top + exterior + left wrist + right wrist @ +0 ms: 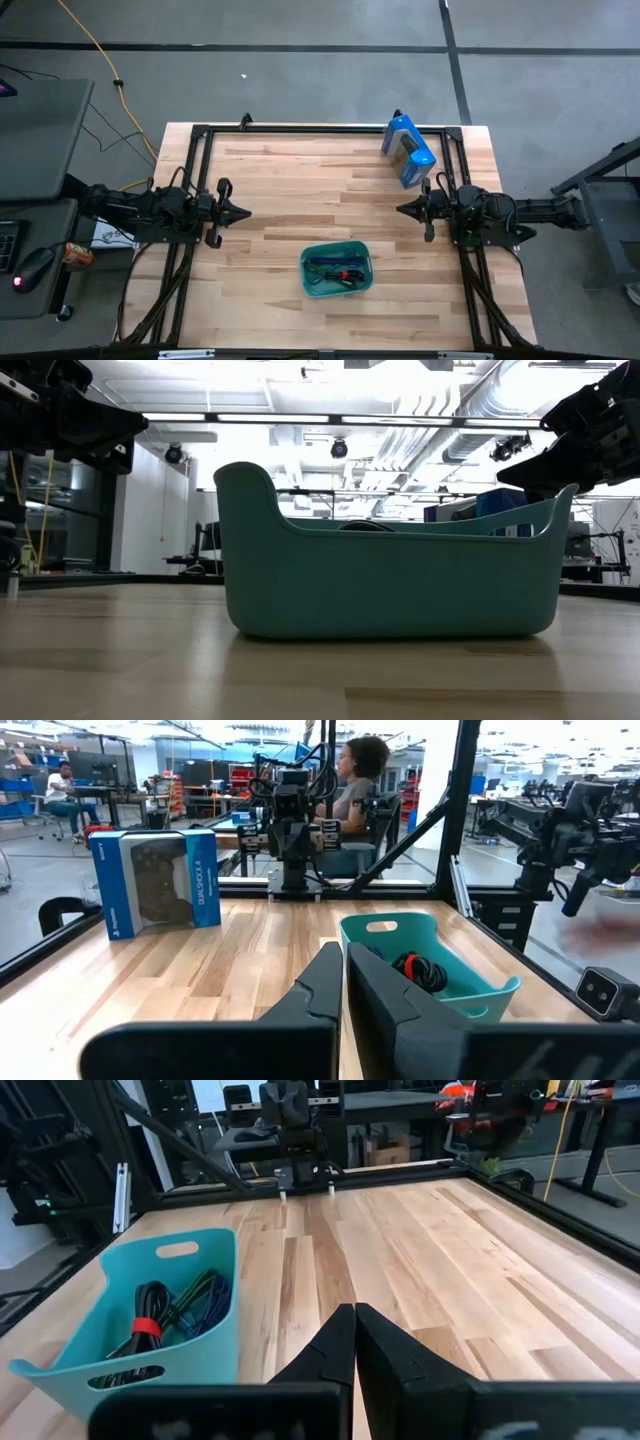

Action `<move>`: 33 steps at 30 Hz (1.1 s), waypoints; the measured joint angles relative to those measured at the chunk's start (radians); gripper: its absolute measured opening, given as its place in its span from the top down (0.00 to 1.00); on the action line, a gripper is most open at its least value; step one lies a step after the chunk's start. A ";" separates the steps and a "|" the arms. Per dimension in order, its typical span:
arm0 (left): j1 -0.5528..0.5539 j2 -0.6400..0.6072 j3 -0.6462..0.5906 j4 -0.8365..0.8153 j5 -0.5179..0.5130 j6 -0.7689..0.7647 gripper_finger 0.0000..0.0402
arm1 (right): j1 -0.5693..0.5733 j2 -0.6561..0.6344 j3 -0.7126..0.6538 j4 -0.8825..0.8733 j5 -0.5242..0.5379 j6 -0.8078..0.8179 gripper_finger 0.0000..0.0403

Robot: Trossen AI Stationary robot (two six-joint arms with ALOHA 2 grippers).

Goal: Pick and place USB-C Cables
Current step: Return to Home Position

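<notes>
On the bench [300, 180], the tub [306, 272] sits near the front edge, about midway between my two sides, with the USB-C cables [338, 270] lying bundled inside it. The box [408, 152] stands at the back of the bench, toward my right corner, well apart from the tub. My left hand [244, 211] hangs over the bench's left part and my right hand [402, 209] over its right part, facing each other across the middle, both behind the tub. The box is just behind my right hand.
</notes>
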 joint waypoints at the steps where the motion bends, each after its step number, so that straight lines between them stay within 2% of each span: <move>1: 0.000 0.000 0.000 0.000 0.000 0.000 1.00 | 0.000 0.000 0.000 0.000 0.000 0.008 1.00; 33: 0.000 0.000 0.000 0.000 0.000 0.000 1.00 | 0.000 0.000 -0.001 0.000 0.001 0.028 1.00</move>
